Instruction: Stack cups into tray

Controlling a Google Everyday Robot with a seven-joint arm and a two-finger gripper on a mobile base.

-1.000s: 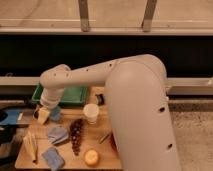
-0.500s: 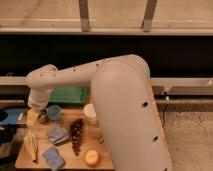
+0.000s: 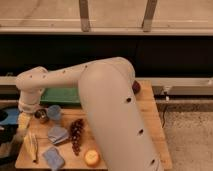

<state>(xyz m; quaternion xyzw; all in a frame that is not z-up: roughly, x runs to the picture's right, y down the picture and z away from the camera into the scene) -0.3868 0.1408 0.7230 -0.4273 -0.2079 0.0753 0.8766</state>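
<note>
The green tray point(image 3: 61, 95) lies at the back left of the wooden table, partly hidden by my arm. A light-blue cup point(image 3: 54, 112) stands upright just in front of it, with a small shiny metal cup point(image 3: 41, 116) touching or close to its left side. The cream-white cup is hidden behind my arm. My gripper point(image 3: 25, 110) hangs at the far left of the table, just left of the metal cup.
My thick white arm point(image 3: 107, 110) crosses the table's middle. In front are a bunch of dark grapes point(image 3: 76, 133), two blue-grey cloth-like items point(image 3: 57, 134), a round orange fruit point(image 3: 91, 157) and a yellow banana-like item point(image 3: 31, 145). A dark bowl point(image 3: 135, 87) peeks out at back right.
My arm has swung left across the table. The cream-white cup, visible before, is now covered by the arm. The gripper end has moved to the table's left edge.
</note>
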